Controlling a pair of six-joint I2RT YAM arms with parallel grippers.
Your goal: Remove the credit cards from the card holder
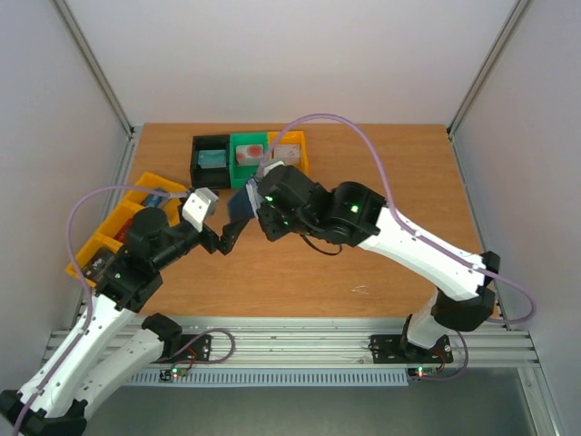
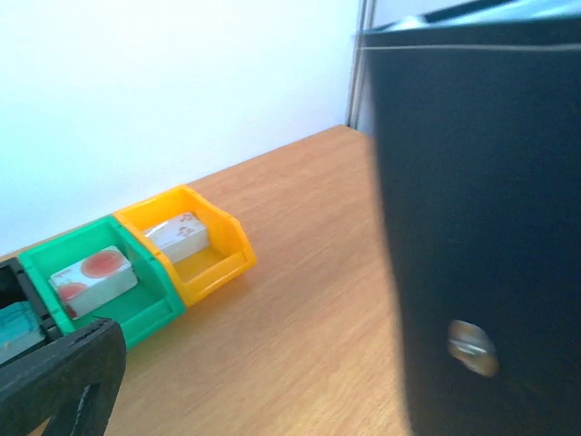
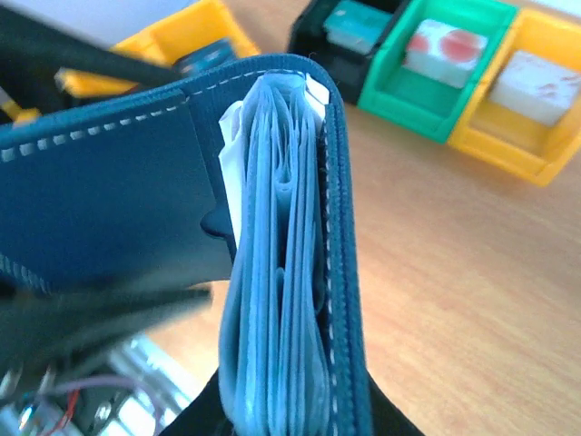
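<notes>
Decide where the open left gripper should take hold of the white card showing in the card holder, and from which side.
Pinch the exposed strip of the white card, which stands proud of the pale pages beside the card holder flap. Probably come from the open edge, opposite the right gripper clamping the other end; the covers shield both faces.

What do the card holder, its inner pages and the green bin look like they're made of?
Card holder: matte blue leather or imitation, judging by the pale edge stitching. Inner pages: thin glossy plastic film, seemingly; they crinkle and shine. Green bin: smooth moulded hard plastic.
</notes>
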